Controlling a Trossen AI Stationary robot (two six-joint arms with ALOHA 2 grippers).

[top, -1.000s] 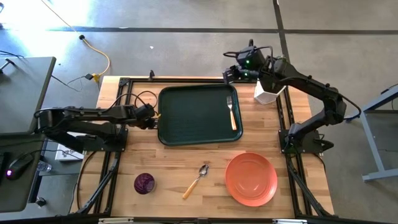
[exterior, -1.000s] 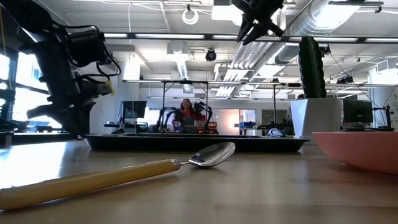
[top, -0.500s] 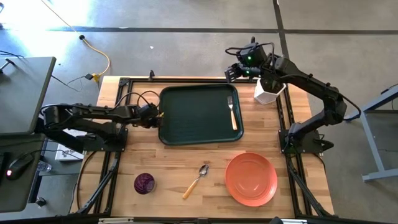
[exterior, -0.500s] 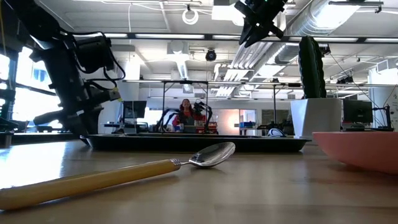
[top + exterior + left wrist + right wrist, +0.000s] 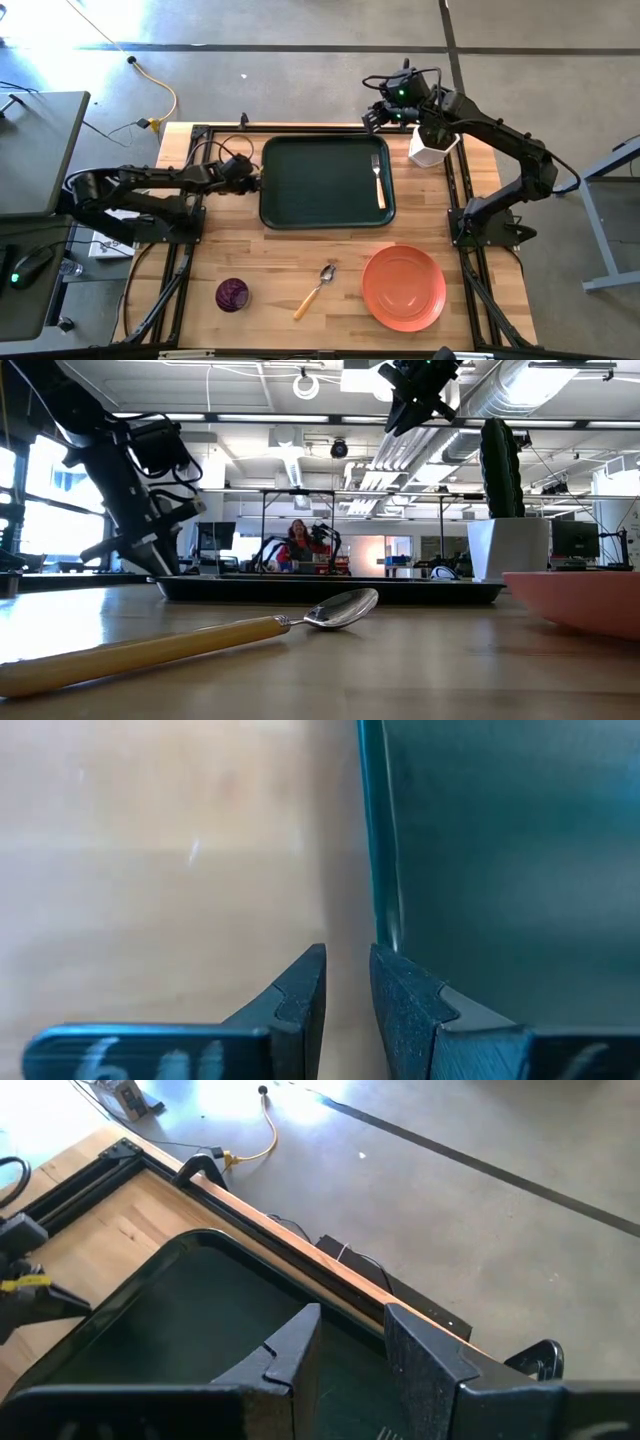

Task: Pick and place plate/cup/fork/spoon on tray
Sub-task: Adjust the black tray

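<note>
near edge of counter (image 5: pixel 270 260): purple cup (image 5: pixel 232 294), spoon (image 5: pixel 314 290) lying diagonal, salmon plate (image 5: pixel 404 287). glossy green tray (image 5: pixel 325 182) mid-counter, fork (image 5: pixel 378 180) along its right side. left end effector (image 5: pixel 246 181) pushes against the tray's left rim, fingers nearly together. right end effector (image 5: pixel 374 115) hovers over far edge, slightly apart, empty; likely nearer the plate.

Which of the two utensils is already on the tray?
The fork. It lies along the right side of the green tray, while the spoon is on the bare wood between the cup and the plate.
</note>
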